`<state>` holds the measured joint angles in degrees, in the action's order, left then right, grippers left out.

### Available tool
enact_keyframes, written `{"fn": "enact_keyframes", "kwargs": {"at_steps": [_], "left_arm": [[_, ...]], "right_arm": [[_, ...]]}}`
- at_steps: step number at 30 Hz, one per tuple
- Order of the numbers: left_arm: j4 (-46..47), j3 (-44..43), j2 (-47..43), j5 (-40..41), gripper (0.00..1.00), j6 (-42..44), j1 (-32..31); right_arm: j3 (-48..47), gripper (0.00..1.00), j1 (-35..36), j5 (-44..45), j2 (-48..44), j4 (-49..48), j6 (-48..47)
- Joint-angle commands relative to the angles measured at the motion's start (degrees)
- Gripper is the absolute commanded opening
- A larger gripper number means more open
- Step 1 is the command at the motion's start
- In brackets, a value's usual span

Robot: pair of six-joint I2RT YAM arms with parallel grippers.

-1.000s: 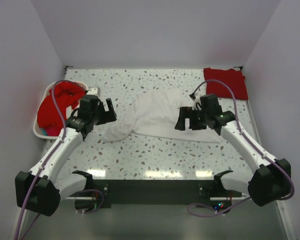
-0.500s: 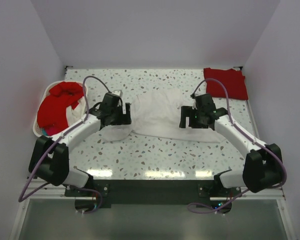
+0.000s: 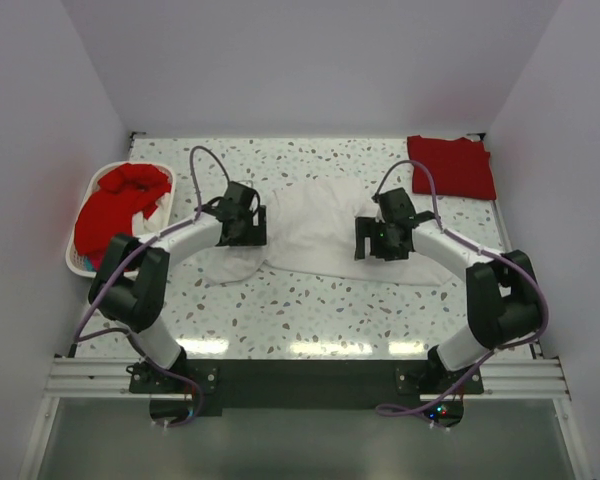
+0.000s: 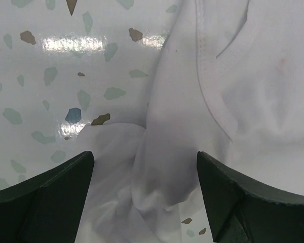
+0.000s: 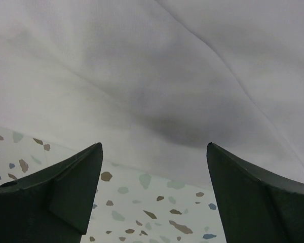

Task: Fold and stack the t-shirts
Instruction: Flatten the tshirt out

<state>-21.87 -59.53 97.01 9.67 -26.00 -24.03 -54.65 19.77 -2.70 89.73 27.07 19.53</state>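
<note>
Jaws spread wide on both arms, nothing gripped. Nearest me, the left gripper (image 3: pixel 248 228) hangs over the rumpled left edge of the white t-shirt (image 3: pixel 315 225), with cloth bunched beneath its open jaws. The right gripper (image 3: pixel 378 240) is low over the shirt's smoother right side. The shirt lies partly spread mid-table (image 3: pixel 310 300). Further back on the left, red t-shirts (image 3: pixel 115 205) are heaped in the white basket (image 3: pixel 78 262). In the far right corner, a folded red t-shirt (image 3: pixel 452 165) lies flat.
</note>
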Motion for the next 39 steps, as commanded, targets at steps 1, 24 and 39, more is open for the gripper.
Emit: {"fn": "enact_keyframes", "kwargs": {"at_steps": [1, 24, 39], "left_arm": [[3.50, -1.65, 0.28, 0.35, 0.87, -0.54, -0.58], [-18.91, 31.83, -53.22, -16.86, 0.10, -29.61, -0.75], [-2.85, -5.49, -18.73, -6.77, 0.85, 2.86, -0.67]], "right_arm": [[0.07, 0.86, 0.09, -0.38, 1.40, -4.39, 0.69], [1.13, 0.80, 0.18, -4.84, 0.80, 0.87, 1.48], [-1.77, 0.80, 0.36, -3.02, -13.26, 11.86, -0.54]]}}
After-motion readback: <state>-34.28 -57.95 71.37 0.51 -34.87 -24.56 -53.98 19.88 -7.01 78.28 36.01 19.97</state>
